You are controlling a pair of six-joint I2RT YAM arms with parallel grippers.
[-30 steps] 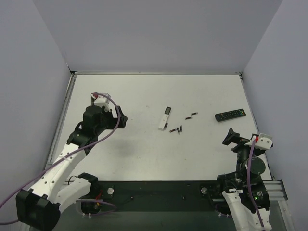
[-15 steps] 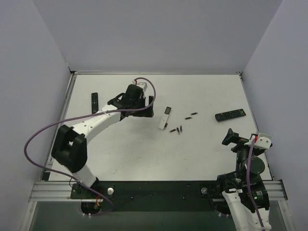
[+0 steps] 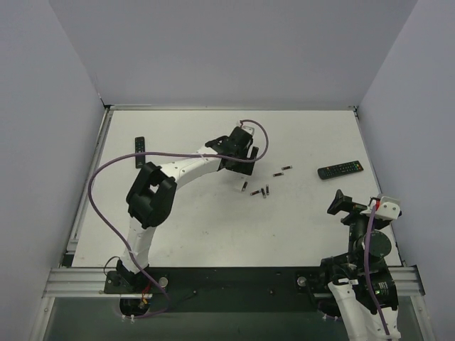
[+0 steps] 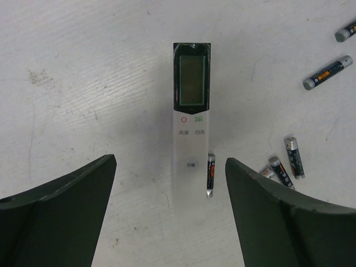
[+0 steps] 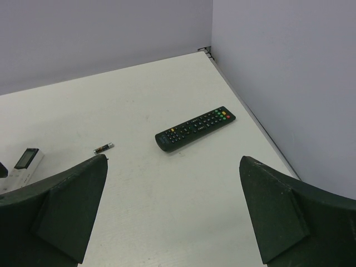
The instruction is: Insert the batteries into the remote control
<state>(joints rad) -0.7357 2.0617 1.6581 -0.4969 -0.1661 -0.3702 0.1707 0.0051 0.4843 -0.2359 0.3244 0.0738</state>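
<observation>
A white remote control (image 4: 191, 139) with a small dark screen lies face up on the table. My left gripper (image 4: 171, 161) hangs straight above it, open, with a finger on each side and nothing held. One battery (image 4: 210, 174) lies along the remote's right edge. Three more batteries (image 4: 293, 164) sit close together to the right, and others (image 4: 327, 72) lie farther off. In the top view the left gripper (image 3: 240, 160) hides most of that remote, with batteries (image 3: 259, 192) just beyond it. My right gripper (image 3: 348, 206) stands open and empty near the table's right front.
A black remote (image 3: 340, 170) lies at the right, ahead of the right gripper, also seen as a black remote (image 5: 194, 129) in the right wrist view. Another black remote (image 3: 140, 150) lies at the far left. Grey walls enclose the table on three sides.
My left arm has swung from the table's left side across to the white remote and now hovers over it. The right arm has not moved.
</observation>
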